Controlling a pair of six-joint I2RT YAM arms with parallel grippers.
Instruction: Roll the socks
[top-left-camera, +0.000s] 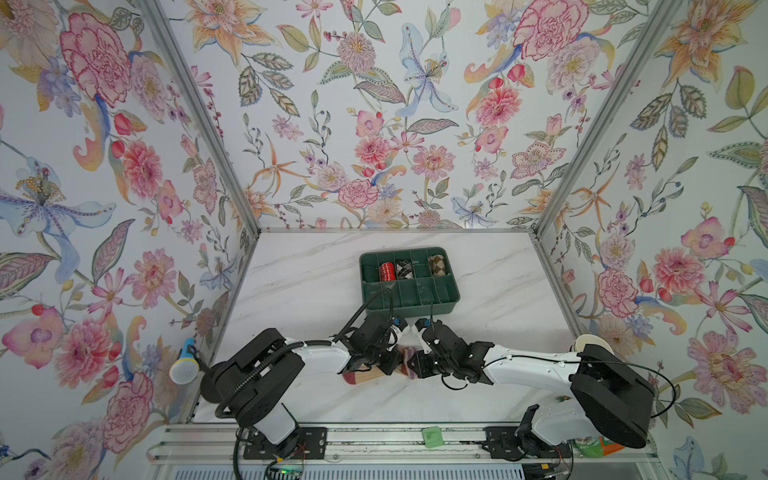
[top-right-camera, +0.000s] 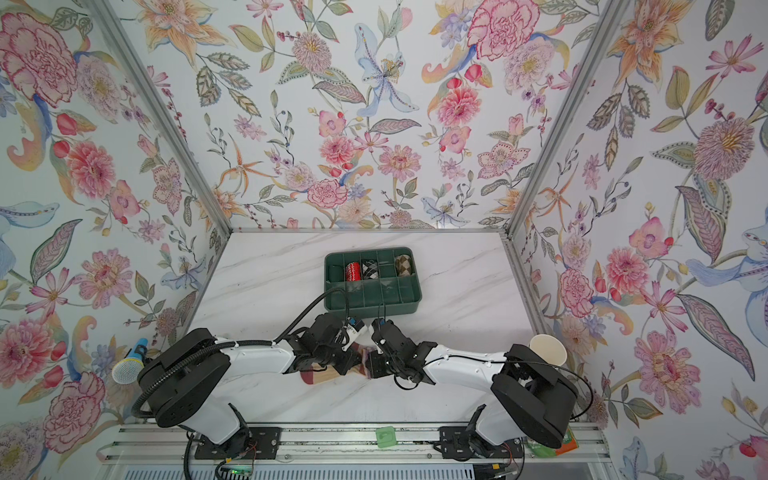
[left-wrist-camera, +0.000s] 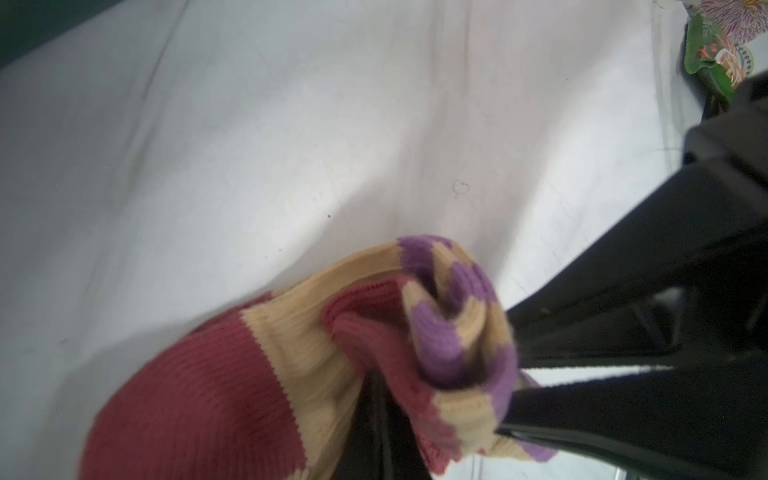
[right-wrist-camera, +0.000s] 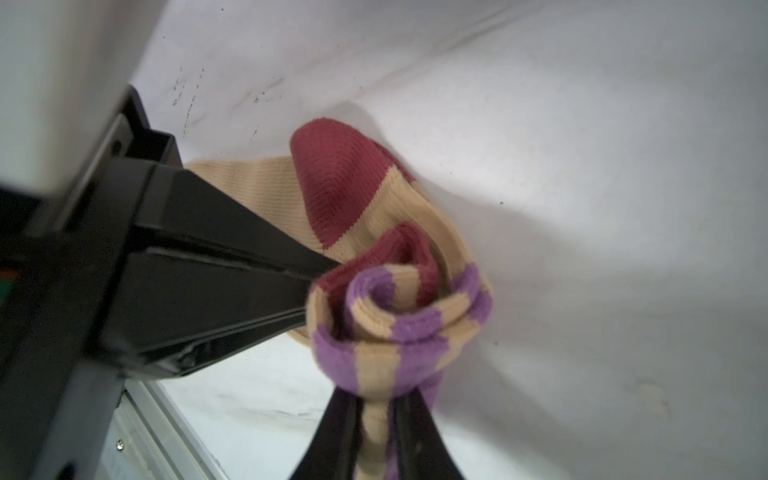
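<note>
Both top views show the white marble counter carrying a dark green divided plastic tray toward its far side, with rolled socks in its rear compartments. Nearer the camera and apart from the tray, a tan, maroon and purple knit sock lies partly rolled. Seen from the right wrist, the left pincer is closed tight, its tips pinching the maroon fold. The right pincer is nearly closed, clamping the purple-striped cuff.
</note>
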